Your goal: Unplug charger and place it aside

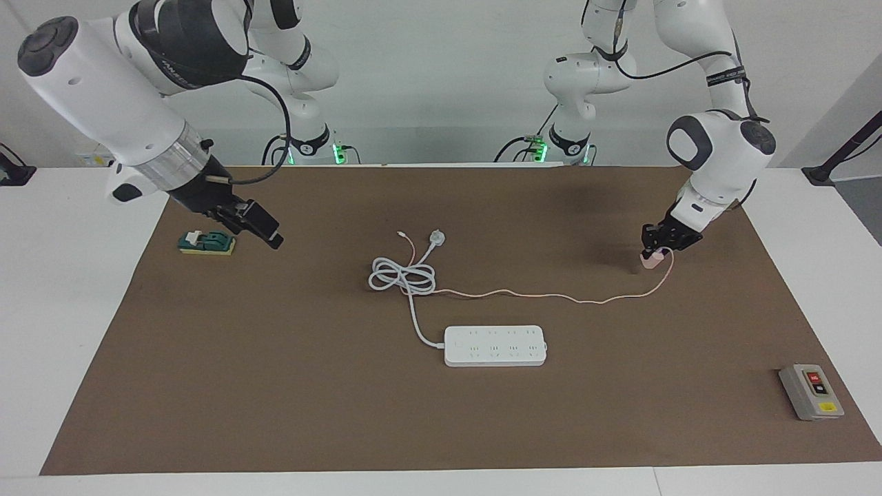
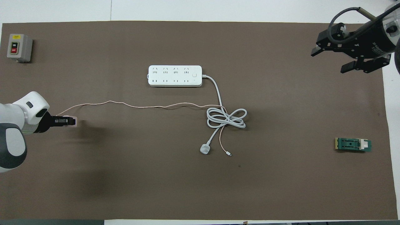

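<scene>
The pale-pink charger (image 1: 652, 259) is out of the white power strip (image 1: 495, 345) and sits at the left arm's end of the brown mat. My left gripper (image 1: 660, 245) is shut on it, low at the mat; I cannot tell whether the charger touches the mat. In the overhead view the charger (image 2: 73, 120) pokes out of the left gripper (image 2: 66, 121). Its thin pink cable (image 1: 551, 296) trails over the mat to the coiled white cord (image 1: 403, 277). My right gripper (image 1: 260, 227) is open and empty, raised over the right arm's end of the mat; it also shows in the overhead view (image 2: 332, 59).
The strip's round white plug (image 1: 437, 238) lies loose beside the coil, nearer to the robots. A green block (image 1: 207, 243) lies under the right gripper's reach. A grey switch box (image 1: 811, 391) stands at the left arm's end, farther from the robots.
</scene>
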Available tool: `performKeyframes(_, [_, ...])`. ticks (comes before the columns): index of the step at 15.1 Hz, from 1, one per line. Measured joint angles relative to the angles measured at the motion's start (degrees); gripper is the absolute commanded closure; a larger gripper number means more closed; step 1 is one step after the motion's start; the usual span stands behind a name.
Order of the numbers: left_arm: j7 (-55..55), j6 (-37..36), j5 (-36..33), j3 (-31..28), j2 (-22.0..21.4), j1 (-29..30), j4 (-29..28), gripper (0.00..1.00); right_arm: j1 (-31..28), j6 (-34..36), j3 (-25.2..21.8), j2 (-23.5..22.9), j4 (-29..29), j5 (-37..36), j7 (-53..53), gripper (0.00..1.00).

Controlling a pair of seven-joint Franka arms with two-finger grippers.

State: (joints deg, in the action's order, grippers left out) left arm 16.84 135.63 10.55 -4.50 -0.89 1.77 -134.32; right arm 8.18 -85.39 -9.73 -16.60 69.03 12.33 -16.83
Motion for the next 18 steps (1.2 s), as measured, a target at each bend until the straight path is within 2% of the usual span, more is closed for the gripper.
performKeyframes(1, [0.03, 0.54, 0.0, -0.04, 0.03, 0.09, -0.46, 0.17, -0.12, 0.04, 0.0, 0.68, 0.2, -2.04, 4.52, 0.0])
performKeyframes(2, [0.06, 0.8, 0.0, -0.1, 0.03, 0.36, -0.6, 0.0, -0.36, 0.06, -0.01, 1.46, 0.49, -3.77, 8.87, 0.0])
performKeyframes(7, [1.45, -0.08, -0.05, -0.36, -0.11, 3.71, 0.7, 0.0, -3.73, 0.92, -0.04, 7.47, 4.54, -7.63, 23.61, 0.0])
performKeyframes(13, [0.71, -18.13, -0.81, -0.48, -1.35, 4.74, 15.62, 0.0, -5.85, 4.68, 0.29, 15.48, 11.27, -11.58, 25.54, 0.0])
performKeyframes(18, [-7.64, -26.92, -4.25, 0.68, -1.78, 4.54, 24.74, 0.0, -10.18, 4.9, 6.34, 21.93, 17.5, -14.47, 25.53, 0.0])
